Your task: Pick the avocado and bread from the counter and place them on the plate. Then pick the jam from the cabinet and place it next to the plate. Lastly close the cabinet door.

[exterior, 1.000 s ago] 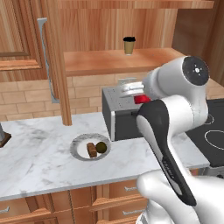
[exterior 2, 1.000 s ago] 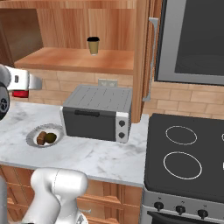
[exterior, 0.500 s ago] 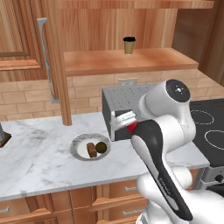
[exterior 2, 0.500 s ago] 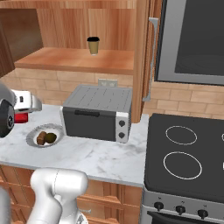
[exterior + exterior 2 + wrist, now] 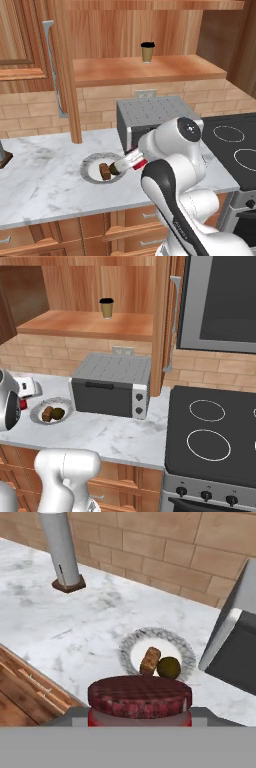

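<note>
Red jam [image 5: 139, 699] hides end effector fingertips.

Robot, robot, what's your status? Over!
Pincer shut on jam, above counter. Avocado, bread on plate. Toaster oven close beside.

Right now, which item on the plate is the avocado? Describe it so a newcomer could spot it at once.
Find the grey toaster oven on the marble counter; just left of it lies a round grey-rimmed plate. Two small things sit side by side on it: the avocado is the dark olive-green ball nearer the oven, not the brown oblong bread.
</note>
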Controlling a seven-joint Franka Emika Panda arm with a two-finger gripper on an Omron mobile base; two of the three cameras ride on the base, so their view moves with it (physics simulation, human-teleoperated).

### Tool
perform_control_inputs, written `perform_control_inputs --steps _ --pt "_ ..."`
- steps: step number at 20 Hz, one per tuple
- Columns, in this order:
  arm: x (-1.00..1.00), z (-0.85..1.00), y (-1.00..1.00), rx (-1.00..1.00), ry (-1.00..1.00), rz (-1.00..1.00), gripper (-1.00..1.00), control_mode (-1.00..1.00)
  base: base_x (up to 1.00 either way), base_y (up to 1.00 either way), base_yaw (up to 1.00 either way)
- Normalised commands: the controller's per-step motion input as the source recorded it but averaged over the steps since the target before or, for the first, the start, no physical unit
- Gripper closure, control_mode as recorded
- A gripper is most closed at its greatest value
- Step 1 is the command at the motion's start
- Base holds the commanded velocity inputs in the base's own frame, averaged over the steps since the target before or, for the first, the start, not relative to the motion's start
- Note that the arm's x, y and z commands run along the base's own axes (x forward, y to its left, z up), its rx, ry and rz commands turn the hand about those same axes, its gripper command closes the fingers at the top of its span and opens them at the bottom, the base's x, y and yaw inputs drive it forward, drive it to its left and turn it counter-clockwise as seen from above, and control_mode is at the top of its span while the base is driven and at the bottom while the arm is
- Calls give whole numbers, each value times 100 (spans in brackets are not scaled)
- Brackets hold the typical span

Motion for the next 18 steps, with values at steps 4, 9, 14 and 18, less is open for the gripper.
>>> perform_control_inputs --steps 4,9,14,18 --pt "1 -36 58 5 -6 13 100 -100 0 0 0" --pt "6 -25 57 7 -8 11 100 -100 0 0 0" --pt "19 -29 46 7 -13 9 100 -100 0 0 0" --pt "44 -21 34 8 -12 3 100 -100 0 0 0"
